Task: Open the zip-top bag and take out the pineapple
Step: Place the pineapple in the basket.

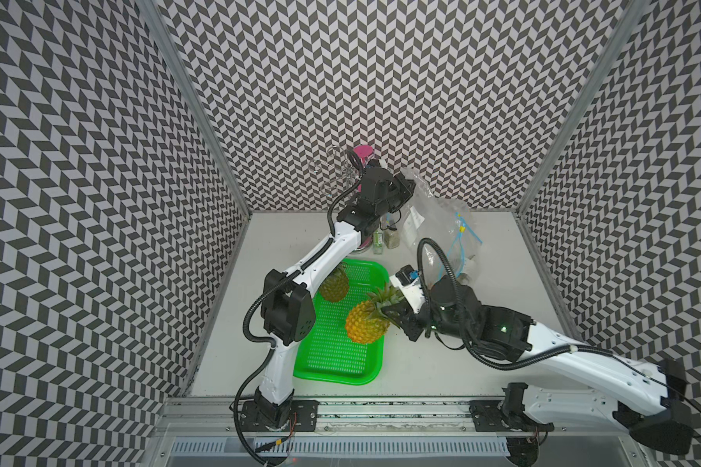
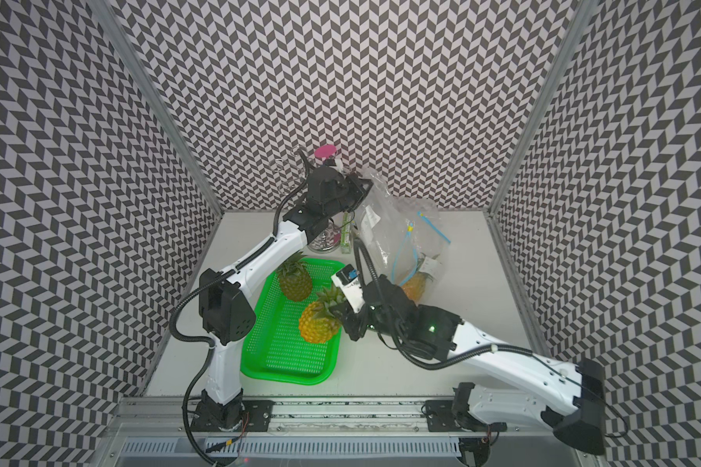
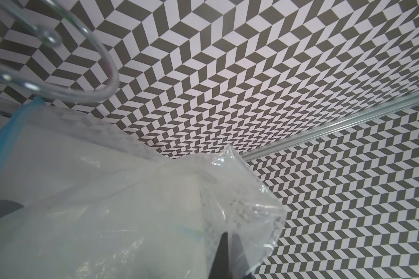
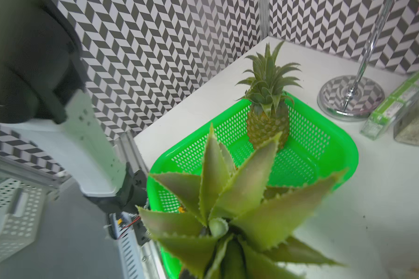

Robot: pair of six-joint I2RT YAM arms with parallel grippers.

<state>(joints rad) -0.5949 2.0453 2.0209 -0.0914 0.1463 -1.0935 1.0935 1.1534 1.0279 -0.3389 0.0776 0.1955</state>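
Over the basket [image 1: 336, 378], right claw [image 1: 393, 311] pinches the pineapple [image 1: 365, 327]; left claw [image 1: 405, 188] seemingly pinches bag [image 1: 446, 226].

The bag [image 1: 442, 218] [image 2: 385, 226] [image 3: 107, 205] is clear, crumpled plastic with a blue zip strip. It hangs over the far bench [image 1: 421, 372] from one corner, pinched in the left gripper [image 1: 410, 184], and its zip edges are parted. One pineapple [image 1: 367, 323] [image 2: 318, 323] lies tilted over the near right edge of the tray [image 1: 328, 351], with its crown clamped in the right gripper [image 1: 393, 312]. A second pineapple [image 1: 334, 285] [image 4: 267, 120] stands upright at the tray's far end. A third pineapple [image 2: 413, 288] shows through the bag's low end.
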